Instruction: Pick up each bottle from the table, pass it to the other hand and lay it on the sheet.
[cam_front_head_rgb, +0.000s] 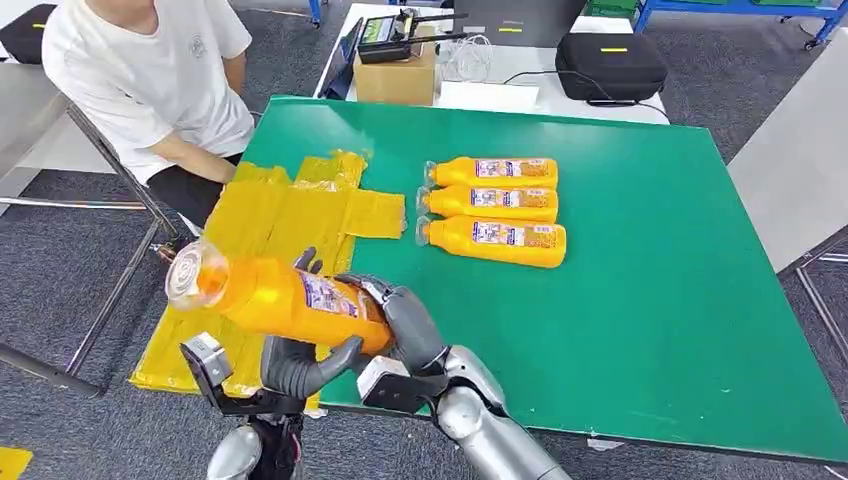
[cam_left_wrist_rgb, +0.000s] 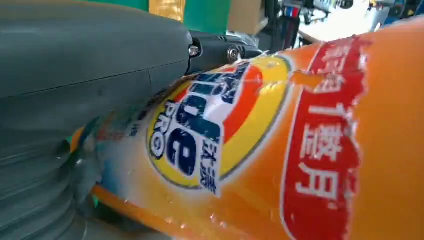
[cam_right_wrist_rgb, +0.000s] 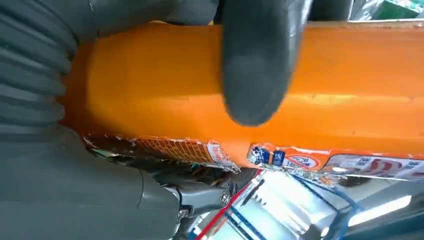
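While both hands sit low at the near edge of the desk (cam_front_head_rgb: 650, 300), I find one orange bottle (cam_front_head_rgb: 285, 298) raised off the surface and gripped between them; its clear cap end points away from the fingers toward the robot's left, over the yellow sheet (cam_front_head_rgb: 270, 215), and its base rests within the right hand (cam_front_head_rgb: 405, 320); the right hand's fingers (cam_right_wrist_rgb: 260, 60) are wrapped over the bottle's body and clamped on it, as the right wrist view confirms, with a dark finger lying across the orange wall; the left hand (cam_front_head_rgb: 300, 365) cups the bottle from beneath, its thumb curved up against the underside near the label; in the left wrist view the printed label fills the space just beyond the fingers (cam_left_wrist_rgb: 220, 50), which lie against it; I judge both hands to be holding the bottle at once. Beyond the fingers, further out on the desk, three more bottles (cam_front_head_rgb: 495, 210) lie side by side, caps toward the sheet, touching or nearly so; the sheet is just beside their caps and hangs over the desk's left edge. A seated person (cam_front_head_rgb: 150, 80) is at the far left corner; a cardboard box (cam_front_head_rgb: 395, 75) and a black case (cam_front_head_rgb: 610, 65) stand on a white table behind.
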